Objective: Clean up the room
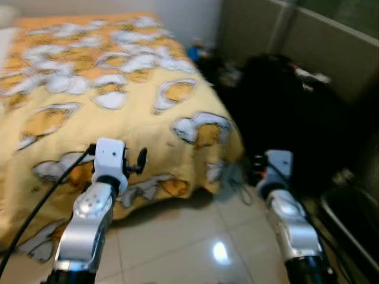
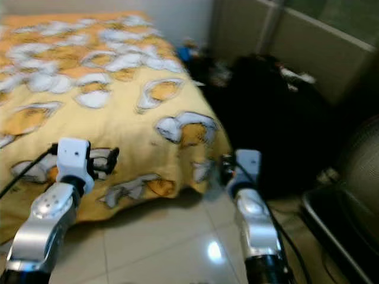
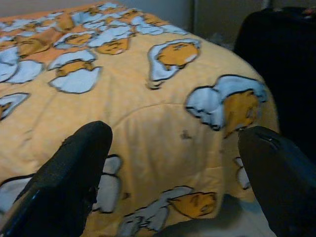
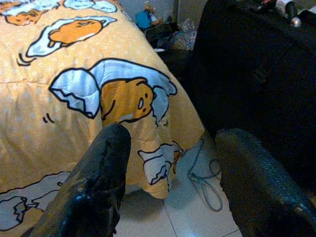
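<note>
Left eye view, one yellow bedspread (image 1: 118, 106), one black suitcase (image 1: 290, 112), two grippers, jaws wide, empty.

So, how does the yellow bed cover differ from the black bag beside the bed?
The bed cover is bright yellow with white and orange cartoon egg prints; the black bag is plain and dark. The cover lies spread flat and hangs over the bed's corner; the bag stands bulky on the floor. Both are in front of the open left gripper and right gripper.

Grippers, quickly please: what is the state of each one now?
Left gripper: open, holding nothing, before the yellow bedspread.
Right gripper: open, holding nothing.
</note>
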{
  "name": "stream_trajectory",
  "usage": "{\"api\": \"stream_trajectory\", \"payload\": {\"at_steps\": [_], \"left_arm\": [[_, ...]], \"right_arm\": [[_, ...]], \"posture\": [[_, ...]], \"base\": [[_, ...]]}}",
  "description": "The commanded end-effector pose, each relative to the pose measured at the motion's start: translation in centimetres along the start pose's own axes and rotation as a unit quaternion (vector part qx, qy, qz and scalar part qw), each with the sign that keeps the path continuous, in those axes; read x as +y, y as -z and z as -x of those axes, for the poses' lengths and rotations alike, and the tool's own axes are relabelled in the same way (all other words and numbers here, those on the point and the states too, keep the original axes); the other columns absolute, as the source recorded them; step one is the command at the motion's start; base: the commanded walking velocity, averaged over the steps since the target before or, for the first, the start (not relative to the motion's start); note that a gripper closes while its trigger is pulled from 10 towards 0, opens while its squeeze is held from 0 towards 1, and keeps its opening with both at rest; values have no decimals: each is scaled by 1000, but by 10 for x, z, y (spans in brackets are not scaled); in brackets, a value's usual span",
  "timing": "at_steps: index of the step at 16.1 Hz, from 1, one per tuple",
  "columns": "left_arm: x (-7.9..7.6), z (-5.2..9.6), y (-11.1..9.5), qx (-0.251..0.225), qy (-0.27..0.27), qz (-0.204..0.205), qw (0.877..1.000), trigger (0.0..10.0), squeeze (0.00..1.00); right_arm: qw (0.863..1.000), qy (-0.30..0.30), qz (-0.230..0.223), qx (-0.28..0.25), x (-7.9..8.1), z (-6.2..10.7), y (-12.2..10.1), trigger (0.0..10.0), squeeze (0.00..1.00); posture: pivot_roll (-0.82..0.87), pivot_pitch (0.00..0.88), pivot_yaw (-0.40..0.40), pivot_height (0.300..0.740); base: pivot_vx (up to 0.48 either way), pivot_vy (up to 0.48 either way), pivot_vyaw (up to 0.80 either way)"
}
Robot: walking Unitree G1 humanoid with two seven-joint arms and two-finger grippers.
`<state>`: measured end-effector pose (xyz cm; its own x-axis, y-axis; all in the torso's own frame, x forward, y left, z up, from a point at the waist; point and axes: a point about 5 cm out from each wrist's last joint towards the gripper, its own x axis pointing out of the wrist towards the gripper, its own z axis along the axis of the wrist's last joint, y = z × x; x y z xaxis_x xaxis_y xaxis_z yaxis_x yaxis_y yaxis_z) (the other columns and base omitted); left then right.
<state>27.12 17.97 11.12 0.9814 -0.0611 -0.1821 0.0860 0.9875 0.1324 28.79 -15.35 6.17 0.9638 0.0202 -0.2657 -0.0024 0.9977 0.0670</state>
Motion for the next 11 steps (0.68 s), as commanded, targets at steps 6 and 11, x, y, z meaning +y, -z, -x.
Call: {"api": "stream_trajectory", "payload": {"at_steps": [6, 11], "left_arm": [[-2, -6, -5, -21, 5, 4, 1000, 10000, 145], [3, -9, -6, -28, 6, 8, 1000, 10000, 153]], "right_arm": [[1000, 0, 18, -1, -2, -6, -6, 10000, 0], [1000, -4, 18, 3, 2, -10, -3, 10000, 0]], "posture": [[21, 0, -21, 740], [41, 0, -26, 740]], "base": [[0, 0, -267], [0, 0, -480]]}}
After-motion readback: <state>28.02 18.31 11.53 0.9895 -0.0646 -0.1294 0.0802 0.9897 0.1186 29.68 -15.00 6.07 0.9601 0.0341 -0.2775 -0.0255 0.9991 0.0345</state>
